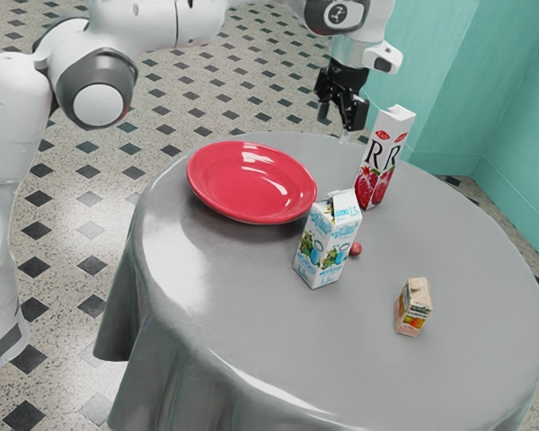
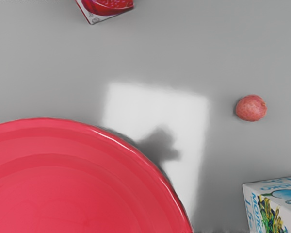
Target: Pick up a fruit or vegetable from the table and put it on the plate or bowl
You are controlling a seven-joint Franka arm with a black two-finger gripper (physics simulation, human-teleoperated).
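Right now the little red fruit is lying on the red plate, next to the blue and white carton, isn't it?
Not quite. The little red fruit lies on the grey tablecloth, next to the blue and white carton; the wrist view shows bare cloth between it and the red plate.

Setting: home dining or kitchen corner, rendered in simulation.
Evidence:
- Round surface [image 1: 251,341] draped in a grey cloth.
- Pale tiled floor [image 1: 207,90] with black diamond insets.
- Teal panelled walls [image 1: 512,99] behind the fingers [image 1: 349,112].
- Tableware and groceries below the fingers: red plate [image 1: 251,180], blue-and-white gable-top carton [image 1: 328,242], strawberry-printed carton [image 1: 382,157], small orange-printed carton [image 1: 413,307], one small red fruit [image 1: 357,250].
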